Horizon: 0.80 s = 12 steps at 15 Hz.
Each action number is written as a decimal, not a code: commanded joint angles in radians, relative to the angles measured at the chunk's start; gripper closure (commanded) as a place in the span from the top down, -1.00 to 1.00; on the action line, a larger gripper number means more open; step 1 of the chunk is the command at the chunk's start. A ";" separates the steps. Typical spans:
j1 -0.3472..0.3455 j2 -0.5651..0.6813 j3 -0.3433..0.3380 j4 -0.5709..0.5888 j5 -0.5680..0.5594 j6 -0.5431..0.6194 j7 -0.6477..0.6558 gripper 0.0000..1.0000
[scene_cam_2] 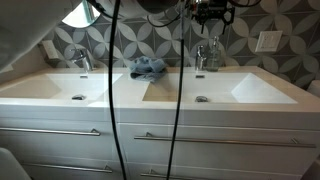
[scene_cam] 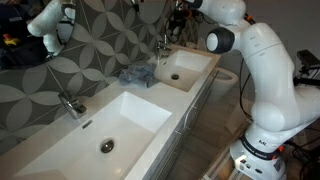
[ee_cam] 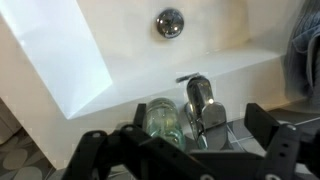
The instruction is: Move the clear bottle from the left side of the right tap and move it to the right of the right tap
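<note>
A clear glass bottle (ee_cam: 160,120) stands on the counter ledge beside the chrome tap (ee_cam: 203,105) of the far sink; in the wrist view it is to the tap's left, touching or nearly so. In an exterior view the bottle (scene_cam_2: 213,54) shows just right of that tap (scene_cam_2: 200,56). My gripper (ee_cam: 185,148) is open and empty, with its black fingers spread wide on either side of bottle and tap. It hangs above them by the tiled wall in both exterior views (scene_cam_2: 210,14) (scene_cam: 178,14).
A blue cloth (scene_cam_2: 148,68) lies on the counter between the two white basins and shows in both exterior views (scene_cam: 138,75). A second tap (scene_cam_2: 82,60) stands at the other basin. The patterned tile wall is right behind the taps. The basin drain (ee_cam: 170,22) is below the tap.
</note>
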 commanded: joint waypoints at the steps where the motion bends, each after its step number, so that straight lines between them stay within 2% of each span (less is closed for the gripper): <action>1: 0.038 0.007 -0.013 -0.010 -0.040 0.022 -0.016 1.00; 2: 0.020 -0.004 -0.001 -0.015 -0.019 0.001 0.001 1.00; 7: 0.024 0.000 -0.001 -0.015 -0.021 0.003 0.003 1.00; 12: 0.051 -0.010 0.024 -0.022 -0.033 -0.048 -0.232 1.00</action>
